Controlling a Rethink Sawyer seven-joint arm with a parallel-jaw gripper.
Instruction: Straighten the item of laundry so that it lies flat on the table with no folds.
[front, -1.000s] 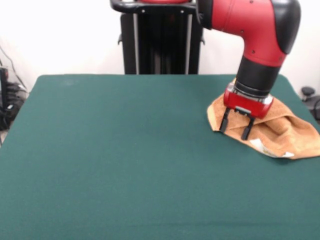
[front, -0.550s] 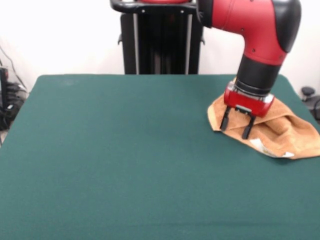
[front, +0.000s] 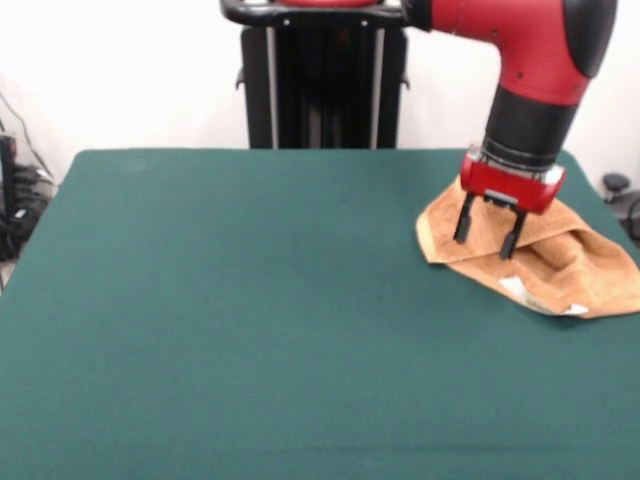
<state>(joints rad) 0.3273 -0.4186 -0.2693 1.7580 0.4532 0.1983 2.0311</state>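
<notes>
Table (front: 250, 330): dark green top, bare in front of the towel and out to the side.
White tag (front: 522, 291): on the towel's nearest edge, just below the gripper.
Towel (front: 560, 265): orange-tan, bunched at the table's right side, its right tip reaching the picture's edge; not flat, with ridged folds running from beneath the gripper toward that tip.
Long axis: the heap stretches from its rounded end under the gripper out to the right and slightly nearer.
Gripper (front: 489, 232): above the towel's left half, fingers spread apart with a clear gap and nothing between them; tips low over the cloth, whether touching it I cannot tell.
Key relation: cloth lies straight beneath the tips, and most of the folded bulk lies right of them.
Judgement: a short drop and a close would pinch a layer; folds remain, so the task is undone.
Arm (front: 530, 60): red and black, rising behind the towel.
</notes>
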